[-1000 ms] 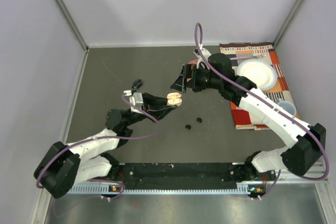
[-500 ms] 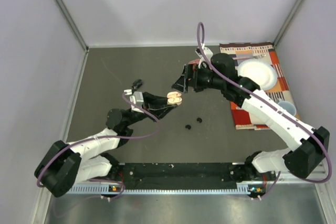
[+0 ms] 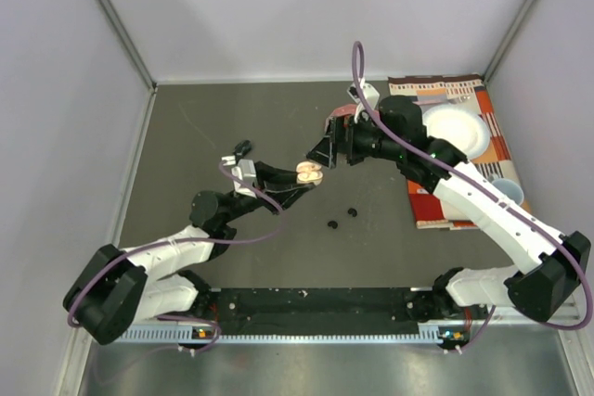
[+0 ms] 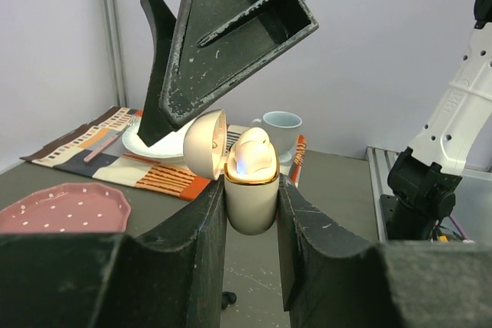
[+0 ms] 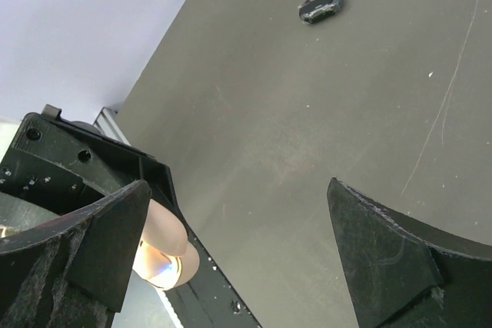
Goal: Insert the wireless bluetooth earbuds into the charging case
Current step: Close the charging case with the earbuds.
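My left gripper [image 3: 304, 179] is shut on the cream charging case [image 3: 309, 172], held upright above the table. In the left wrist view the case [image 4: 250, 199] sits between my fingers [image 4: 201, 224] with its lid [image 4: 203, 144] swung open to the left. A white rounded shape [image 4: 255, 153] with a blue glow fills its gold-rimmed mouth. My right gripper [image 3: 319, 140] hangs open right behind and above the case, with nothing between its fingers [image 5: 104, 240]. The case [image 5: 163, 257] shows beside that left finger. Two black earbuds [image 3: 332, 224] [image 3: 352, 211] lie on the table.
A small black oval object [image 3: 243, 147] lies left of the case. A striped placemat [image 3: 464, 92] at the right carries a white plate [image 3: 455, 132] and a cup [image 3: 507, 190]. A pink dotted disc [image 4: 61, 207] sits near the mat. Grey walls close in the table.
The left gripper has held the case in about the same place. The right gripper has shifted a little to the right and stayed open above it.
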`<state>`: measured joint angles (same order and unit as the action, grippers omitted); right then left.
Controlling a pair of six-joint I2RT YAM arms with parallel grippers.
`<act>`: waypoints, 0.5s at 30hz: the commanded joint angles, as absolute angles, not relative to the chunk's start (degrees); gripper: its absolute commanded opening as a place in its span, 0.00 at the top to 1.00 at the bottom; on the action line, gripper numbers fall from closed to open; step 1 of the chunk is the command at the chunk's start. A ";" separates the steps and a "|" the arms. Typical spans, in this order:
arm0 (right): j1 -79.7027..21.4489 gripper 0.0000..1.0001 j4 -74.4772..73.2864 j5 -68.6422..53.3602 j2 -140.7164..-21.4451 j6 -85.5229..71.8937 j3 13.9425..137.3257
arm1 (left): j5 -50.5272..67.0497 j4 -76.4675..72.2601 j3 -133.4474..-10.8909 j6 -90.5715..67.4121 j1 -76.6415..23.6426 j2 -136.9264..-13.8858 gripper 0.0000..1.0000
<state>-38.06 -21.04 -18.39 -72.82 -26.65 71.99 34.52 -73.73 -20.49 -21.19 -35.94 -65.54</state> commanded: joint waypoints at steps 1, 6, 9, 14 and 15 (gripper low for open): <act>-37.62 0.01 -21.18 -18.12 -71.28 -25.57 71.72 | 36.03 -82.79 -22.67 -22.50 -36.39 -66.18 1.00; -37.62 0.01 -21.79 -14.77 -72.77 -25.05 71.72 | 37.44 -82.62 -23.73 -21.89 -37.44 -66.62 1.00; -37.62 0.01 -23.55 -15.47 -74.97 -24.70 72.95 | 37.09 -82.44 -23.56 -20.92 -37.79 -66.80 1.00; -37.53 0.01 -25.31 -18.11 -75.41 -21.10 72.78 | 33.50 -82.53 -22.50 -19.69 -37.88 -66.18 1.00; -37.62 0.01 -25.49 -17.84 -75.15 -20.83 72.60 | 32.88 -82.53 -22.06 -19.51 -37.88 -66.18 1.00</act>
